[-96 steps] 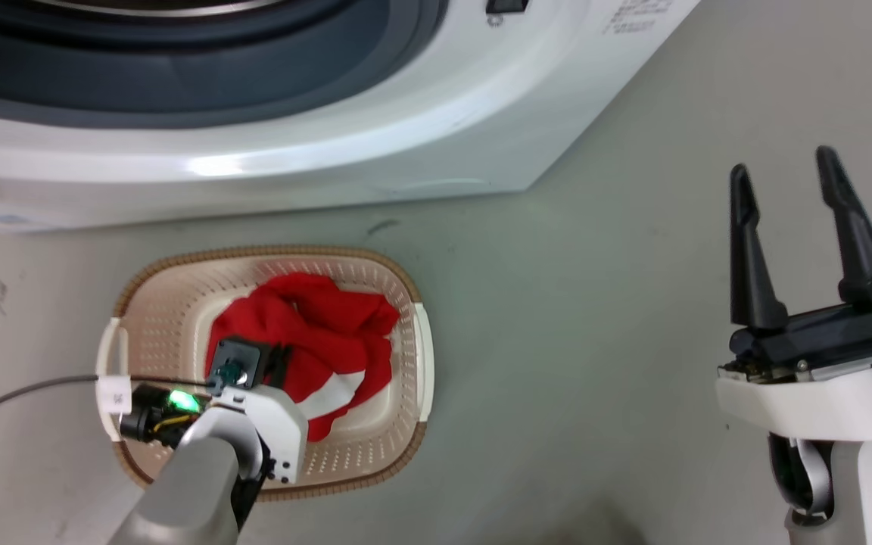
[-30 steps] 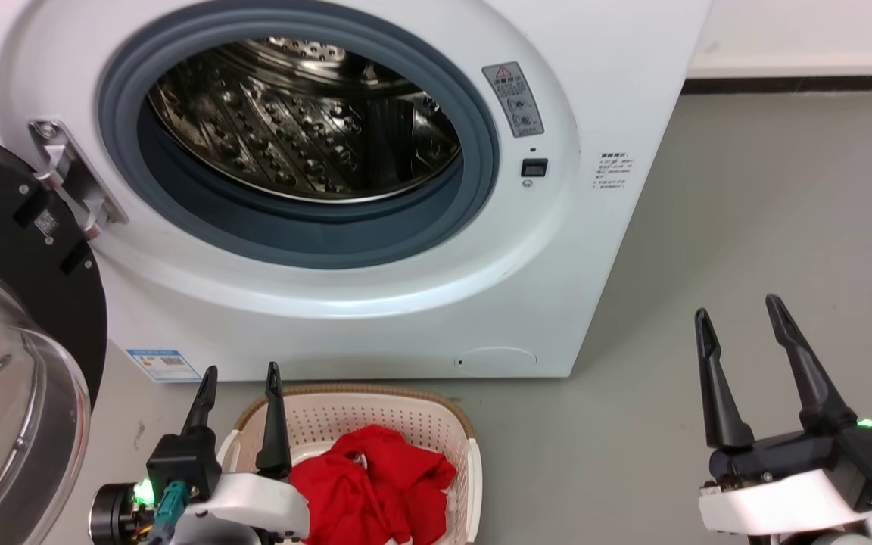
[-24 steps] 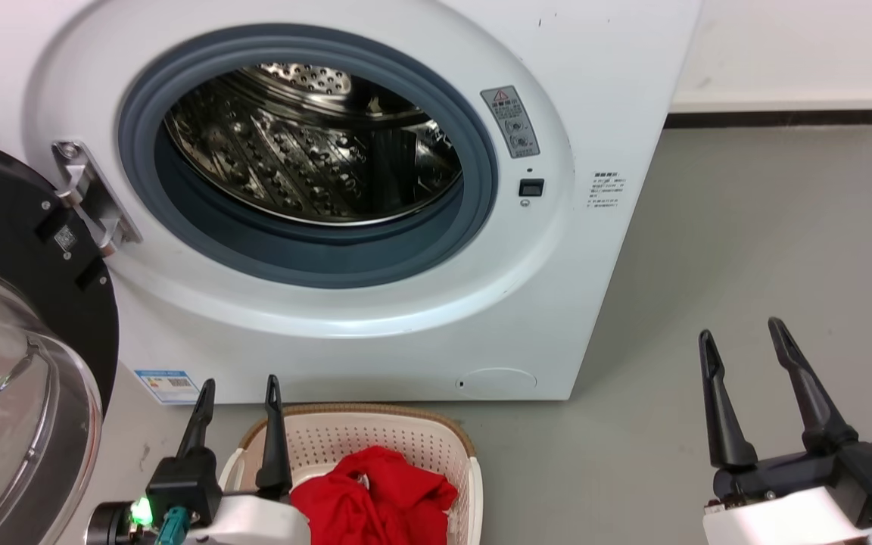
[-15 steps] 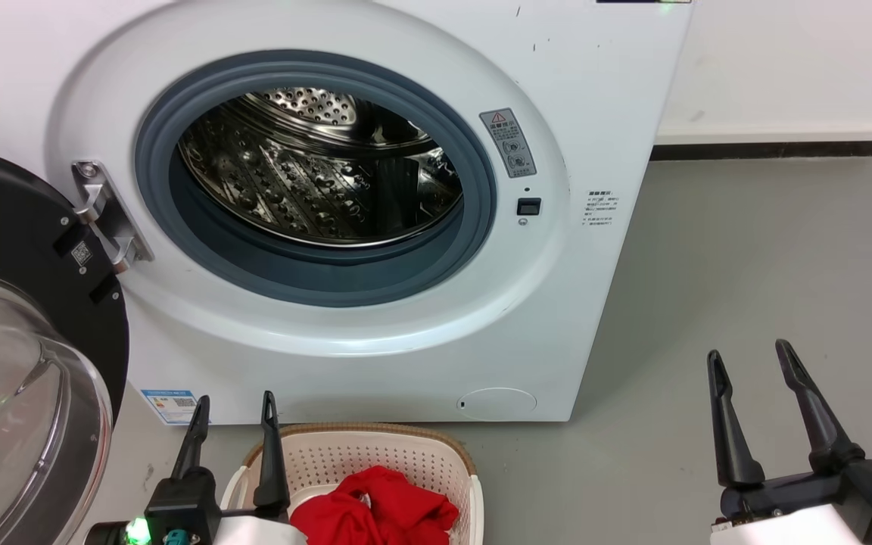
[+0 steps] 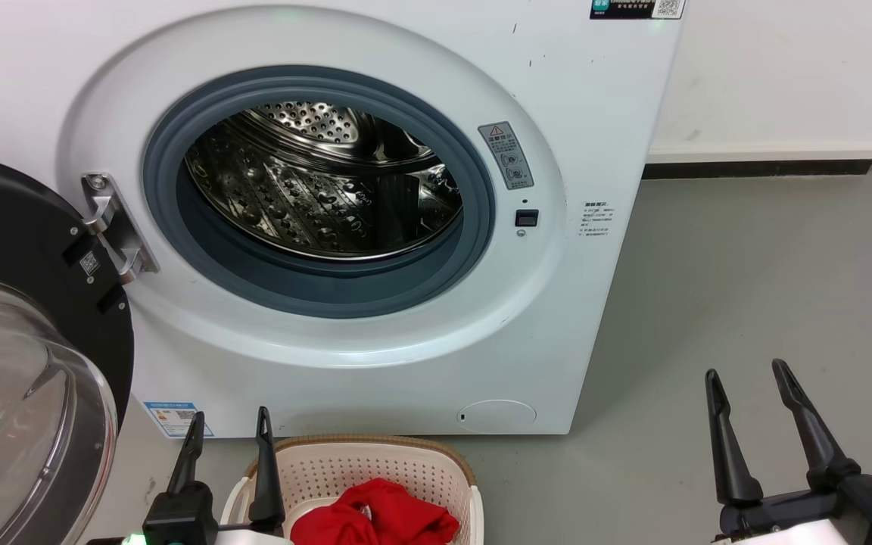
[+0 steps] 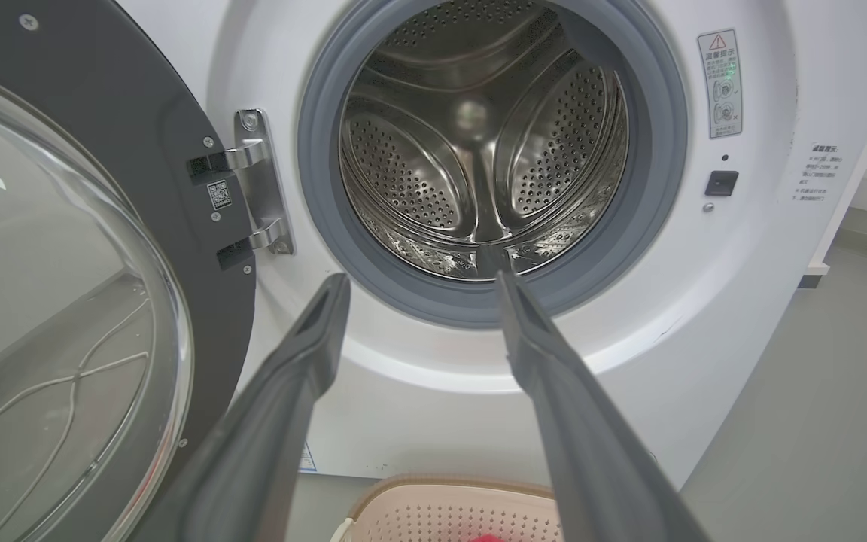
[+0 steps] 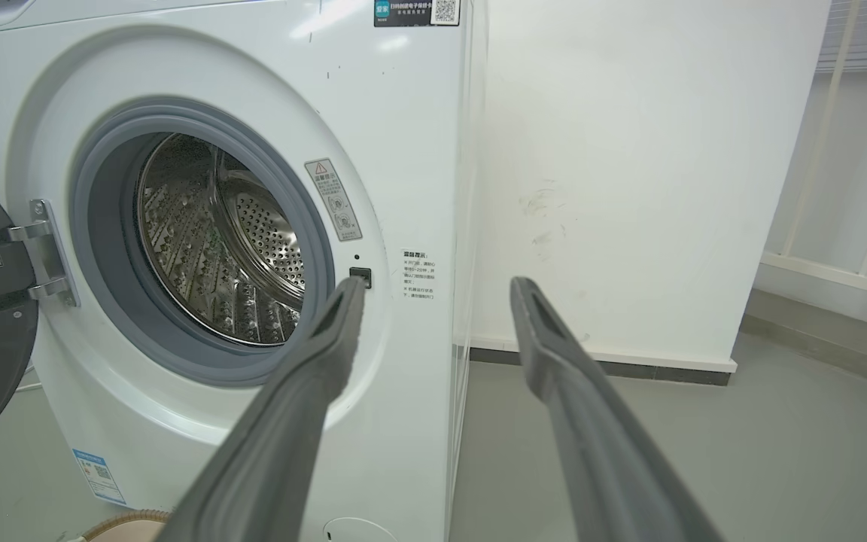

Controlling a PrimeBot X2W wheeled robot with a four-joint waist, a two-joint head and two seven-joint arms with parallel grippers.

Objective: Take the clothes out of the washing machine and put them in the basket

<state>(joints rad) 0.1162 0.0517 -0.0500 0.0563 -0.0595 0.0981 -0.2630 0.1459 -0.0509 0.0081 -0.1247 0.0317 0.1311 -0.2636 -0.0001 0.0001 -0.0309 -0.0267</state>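
Red soft fabric, the clothes, bunched in one crumpled heap inside the basket; cannot tell if the heap is one garment or two. Basket: 1, cream perforated plastic, rounded corners, brown rim trim, on the smooth grey floor just in front of the washing machine. Washing machine: 1, glossy white box with a round porthole, grey rubber seal and shiny perforated steel drum, bare metal where it shows. Door swung open at left, black round frame with a clear bulging glass bowl, on a metal hinge. Stickers on the front, head view: 1 grey warning sticker, 1 blue label low left, 1 black label at the top edge.

Left jaws: 2 long dark tapered fingers, tips up, spread well apart, gripping nothing; the inner one crosses the basket's left corner in the head view, contact cannot be told. Right jaws: 2 matching fingers, also spread wide and empty, over bare floor well right of the machine
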